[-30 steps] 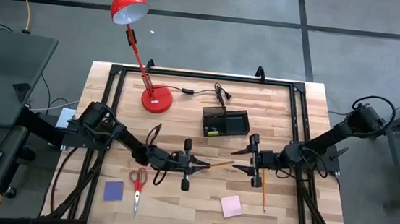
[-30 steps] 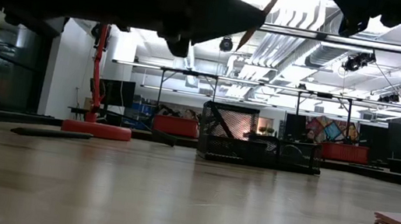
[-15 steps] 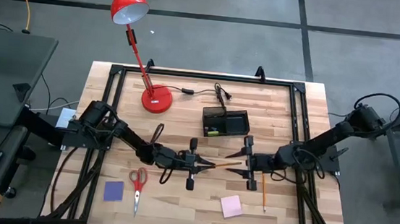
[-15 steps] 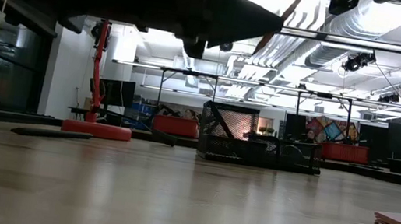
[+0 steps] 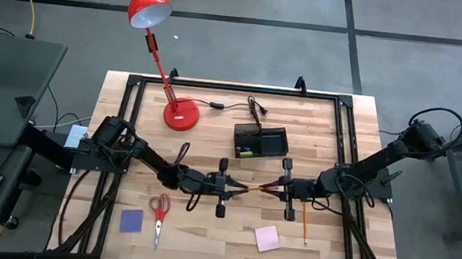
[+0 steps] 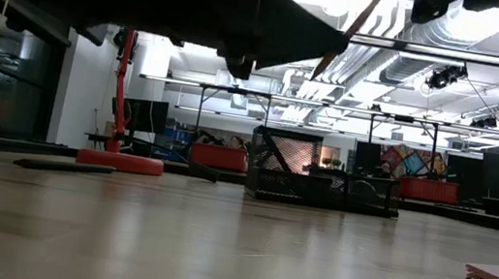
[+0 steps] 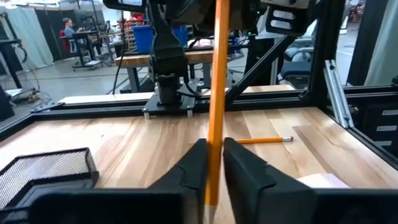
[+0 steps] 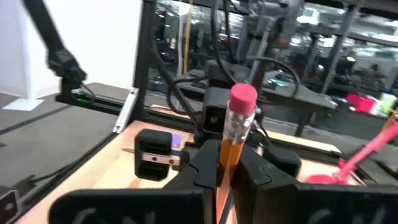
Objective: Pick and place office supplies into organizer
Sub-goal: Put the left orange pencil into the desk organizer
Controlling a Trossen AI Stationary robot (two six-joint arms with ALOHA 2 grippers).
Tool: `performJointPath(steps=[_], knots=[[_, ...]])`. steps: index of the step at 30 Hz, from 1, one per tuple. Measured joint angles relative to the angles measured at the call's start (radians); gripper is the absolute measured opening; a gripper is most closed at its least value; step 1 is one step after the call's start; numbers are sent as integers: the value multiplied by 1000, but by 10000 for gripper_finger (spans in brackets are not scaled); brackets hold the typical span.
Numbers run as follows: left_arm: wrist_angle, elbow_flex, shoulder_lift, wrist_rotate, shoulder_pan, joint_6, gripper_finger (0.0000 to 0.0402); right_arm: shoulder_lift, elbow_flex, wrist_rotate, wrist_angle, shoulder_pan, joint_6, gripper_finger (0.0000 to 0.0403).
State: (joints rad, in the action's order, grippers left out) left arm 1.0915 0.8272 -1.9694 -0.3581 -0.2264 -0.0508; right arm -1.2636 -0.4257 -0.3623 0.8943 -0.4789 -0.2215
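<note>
1. A pencil [image 5: 253, 188] is held in mid-air above the table's middle, between the left gripper [image 5: 231, 189] and the right gripper [image 5: 280, 187]. Each set of jaws is closed on one end of it.
2. A risk is judged here: with both grips on, any pull from either arm could bend or snap the pencil, and a release made too early could let it drop onto the table [image 5: 214, 136].
3. Its long axis is seen running across the table, arm to arm; the eraser end points toward the right arm.
4. Farther back, the organizer [image 5: 260, 140] is seen, well apart from the pencil.
</note>
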Motion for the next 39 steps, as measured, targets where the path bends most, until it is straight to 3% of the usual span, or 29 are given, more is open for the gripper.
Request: performJointPath(steps=[4,8,12,17,25,30,33,39], knots=[[75,-74,0,4,-11,40,86,0,33,-7,1,-9,18,5],[243,-204,0,-63,-52,45,114,5,72,-93,8,-30,35,3],[445,-310,0,-89,-127,-35,124,9,99,-225,8,-54,61,2],[462,-338,0,-214,-229,-82,125,8,113,-290,10,4,50,2],[456,-310,0,-250,-267,-132,126,32,85,-138,12,240,-13,1],[452,-297,0,-250,-264,-136,127,43,-4,-51,-175,394,-15,1],[450,-297,0,-249,-265,-136,127,42,-68,68,-297,487,23,1],[442,-297,0,-249,-265,-136,127,42,-177,152,-482,601,11,0]])
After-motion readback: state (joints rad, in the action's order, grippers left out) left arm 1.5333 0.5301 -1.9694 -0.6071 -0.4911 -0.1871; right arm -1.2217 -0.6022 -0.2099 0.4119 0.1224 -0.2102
